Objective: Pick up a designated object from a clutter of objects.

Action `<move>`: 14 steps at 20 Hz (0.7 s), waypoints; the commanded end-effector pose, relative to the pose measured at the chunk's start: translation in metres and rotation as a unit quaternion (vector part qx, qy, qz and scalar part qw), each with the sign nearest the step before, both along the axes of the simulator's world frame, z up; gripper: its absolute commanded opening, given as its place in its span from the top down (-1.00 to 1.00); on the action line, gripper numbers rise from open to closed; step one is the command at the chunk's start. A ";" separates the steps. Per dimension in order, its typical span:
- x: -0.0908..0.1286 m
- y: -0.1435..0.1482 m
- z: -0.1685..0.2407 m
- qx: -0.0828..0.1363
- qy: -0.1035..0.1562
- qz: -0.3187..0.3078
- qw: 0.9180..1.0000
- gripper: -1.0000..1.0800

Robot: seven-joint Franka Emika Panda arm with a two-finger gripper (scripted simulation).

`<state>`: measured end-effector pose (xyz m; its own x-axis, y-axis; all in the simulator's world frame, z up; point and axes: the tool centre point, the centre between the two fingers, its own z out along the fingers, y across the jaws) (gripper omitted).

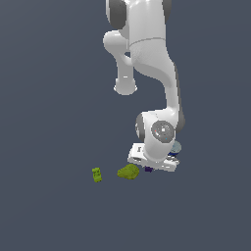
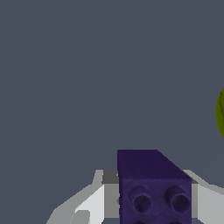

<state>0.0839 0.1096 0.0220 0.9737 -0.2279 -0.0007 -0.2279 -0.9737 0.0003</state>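
Arm (image 1: 147, 63) is bent way down over the pile, with the gripper (image 2: 153, 205) low at the floor. Olive lump (image 1: 128, 171) sits just beside it, and the lime brick (image 1: 97, 174) is farther toward the exterior view's left. Purple block (image 2: 151, 183) is right between the fingers (image 2: 94, 201), which look closed on its sides. I'd say the grab is made and only the lift is left.

Dark purple block (image 2: 154, 186) with two round studs, white arm (image 1: 147, 54), lime-green brick (image 1: 97, 174), olive-green lump (image 1: 128, 171), slate-grey counter (image 1: 49, 98).
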 end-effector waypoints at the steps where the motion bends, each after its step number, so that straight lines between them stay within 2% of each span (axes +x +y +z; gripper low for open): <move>1: 0.000 0.000 0.000 0.000 0.000 0.000 1.000 1.00; 14: -0.003 -0.003 0.011 0.000 0.000 0.000 1.000 1.00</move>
<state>0.0817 0.1078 0.0289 0.9737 -0.2278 -0.0013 -0.2278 -0.9737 0.0005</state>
